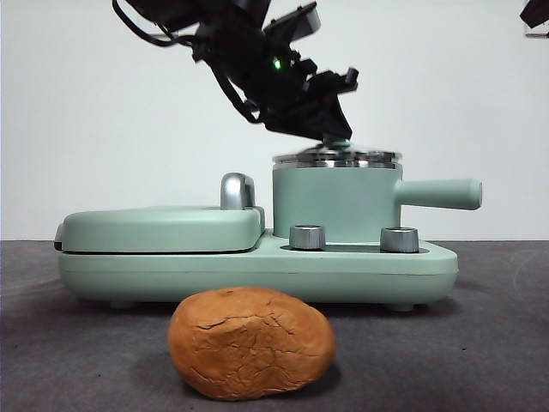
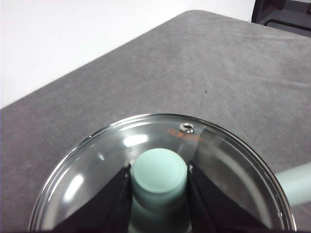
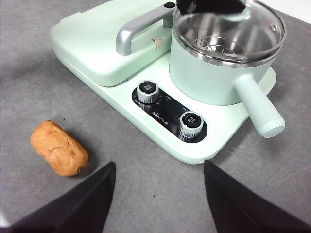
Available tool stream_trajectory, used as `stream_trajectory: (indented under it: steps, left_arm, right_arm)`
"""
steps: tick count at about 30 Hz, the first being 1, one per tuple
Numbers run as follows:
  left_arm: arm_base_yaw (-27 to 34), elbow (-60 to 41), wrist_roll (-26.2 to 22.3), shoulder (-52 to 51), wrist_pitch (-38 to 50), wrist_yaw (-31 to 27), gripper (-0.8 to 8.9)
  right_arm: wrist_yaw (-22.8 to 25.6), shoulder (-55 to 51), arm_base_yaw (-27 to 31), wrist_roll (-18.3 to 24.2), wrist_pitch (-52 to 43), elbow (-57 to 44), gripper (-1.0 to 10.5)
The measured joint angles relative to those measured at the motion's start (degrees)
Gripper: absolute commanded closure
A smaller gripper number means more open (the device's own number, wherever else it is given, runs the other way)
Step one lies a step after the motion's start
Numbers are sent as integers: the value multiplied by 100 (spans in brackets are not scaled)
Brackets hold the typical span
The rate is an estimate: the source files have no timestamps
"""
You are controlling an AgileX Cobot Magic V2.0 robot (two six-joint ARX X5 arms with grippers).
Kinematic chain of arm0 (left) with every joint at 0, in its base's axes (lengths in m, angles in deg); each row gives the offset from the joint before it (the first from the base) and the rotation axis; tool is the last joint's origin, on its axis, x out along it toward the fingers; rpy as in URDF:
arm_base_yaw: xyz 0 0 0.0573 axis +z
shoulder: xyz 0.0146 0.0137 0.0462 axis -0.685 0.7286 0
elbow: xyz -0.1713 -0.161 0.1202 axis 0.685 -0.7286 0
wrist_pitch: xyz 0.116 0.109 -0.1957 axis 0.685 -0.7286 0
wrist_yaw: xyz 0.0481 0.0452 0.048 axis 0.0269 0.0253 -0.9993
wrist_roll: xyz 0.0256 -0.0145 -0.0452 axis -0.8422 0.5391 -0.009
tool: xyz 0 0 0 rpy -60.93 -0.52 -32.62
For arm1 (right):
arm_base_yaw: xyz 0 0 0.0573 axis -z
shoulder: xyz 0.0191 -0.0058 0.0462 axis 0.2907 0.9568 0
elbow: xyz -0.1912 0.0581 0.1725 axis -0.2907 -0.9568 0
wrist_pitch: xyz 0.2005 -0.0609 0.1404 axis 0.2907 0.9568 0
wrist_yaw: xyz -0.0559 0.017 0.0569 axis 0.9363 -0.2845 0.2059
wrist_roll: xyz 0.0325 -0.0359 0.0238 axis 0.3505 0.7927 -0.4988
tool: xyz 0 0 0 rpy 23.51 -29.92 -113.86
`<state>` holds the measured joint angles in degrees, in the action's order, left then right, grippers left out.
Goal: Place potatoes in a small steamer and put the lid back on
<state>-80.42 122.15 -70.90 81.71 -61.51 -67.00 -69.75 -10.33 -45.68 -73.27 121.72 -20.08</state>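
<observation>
Mint-green appliance (image 1: 257,270), centre of the front view: a flat griddle cover (image 1: 163,227) with chrome handle on its left half, two steel dials (image 1: 307,237) on its front edge, and the small steamer (image 1: 334,202) standing on its right half, side handle pointing toward the right of the frame.

Glass lid (image 2: 160,170), steel-rimmed, seated on the small steamer's rim. It closes the pot, so it has to come off before anything can go in.

Left end effector (image 2: 159,182), lower centre of its wrist view: its two black jaws are pressed against either side of the lid's mint-green knob (image 2: 159,175), clamped on it. In the front view it comes down from the upper left onto the pot's top. The knob is the lid's one graspable point, hence the hold; lifting is judged the step in hand.

Bread roll, orange-brown, cracked crust, lying on the grey table (image 1: 480,343) at bottom centre of the front view, in front of the appliance and apart from it, untouched.

Right end effector (image 3: 159,194), jaws spread wide with nothing between them, above the table with the bread roll at the lower left of its wrist view; judged to be waiting.
</observation>
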Motion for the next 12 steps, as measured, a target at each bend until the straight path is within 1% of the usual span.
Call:
stream_trajectory:
  steps: [7, 12]
  left_arm:
    - [87, 44, 2, -944, -824, 2, 799]
    - [210, 59, 111, -1429, -1727, 2, 799]
  right_arm:
    - [0, 0, 0, 0, 0, 0, 660]
    - [-2, 0, 0, 0, -7, 0, 660]
